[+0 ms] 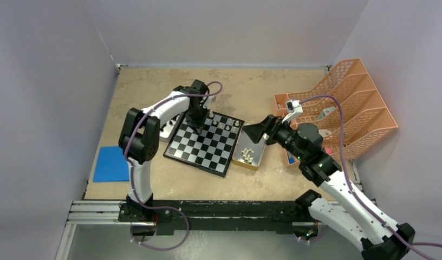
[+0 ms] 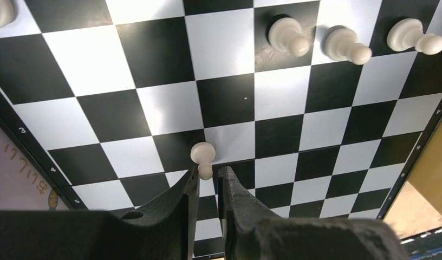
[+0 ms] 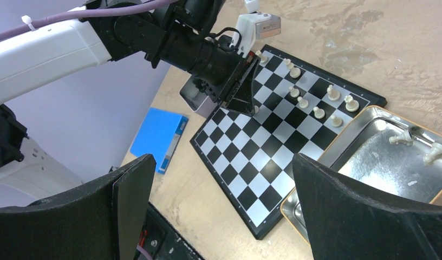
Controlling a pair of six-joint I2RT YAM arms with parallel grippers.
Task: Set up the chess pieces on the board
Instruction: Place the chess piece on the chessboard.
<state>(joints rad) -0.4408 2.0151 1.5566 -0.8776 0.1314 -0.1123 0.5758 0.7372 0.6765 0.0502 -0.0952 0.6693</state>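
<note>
— How far along is the set-up?

— Under halfway, I'd judge. The board (image 1: 205, 149) lies askew in the middle of the table (image 1: 262, 86). Only cream pieces (image 3: 318, 112) stand on it, mostly gathered in the rows along its far edge. I see no black piece on it anywhere.

— And the one being handled?

— A cream pawn (image 2: 202, 153) stands left of the board's centre, its head between the fingers of the left hand (image 2: 209, 174). Those fingers are nearly pressed together. Whether they pinch the head or merely flank it, I cannot tell.

— The other arm?

— The right hand (image 3: 221, 168) hangs spread wide and empty above the tray (image 1: 245, 166), which sits just beside the board's right edge. A few loose pieces (image 3: 400, 138) lie in that tray, so the cream side isn't finished, and the whole black side is yet to do.

— The surroundings?

— A tan, mottled tabletop with pale walls (image 1: 219, 27) on three sides. A blue pad (image 1: 111, 164) lies by the table's left edge, an orange rack (image 1: 359, 103) stands at its right edge, and a black rail (image 1: 219, 208) runs along the near edge.
</note>
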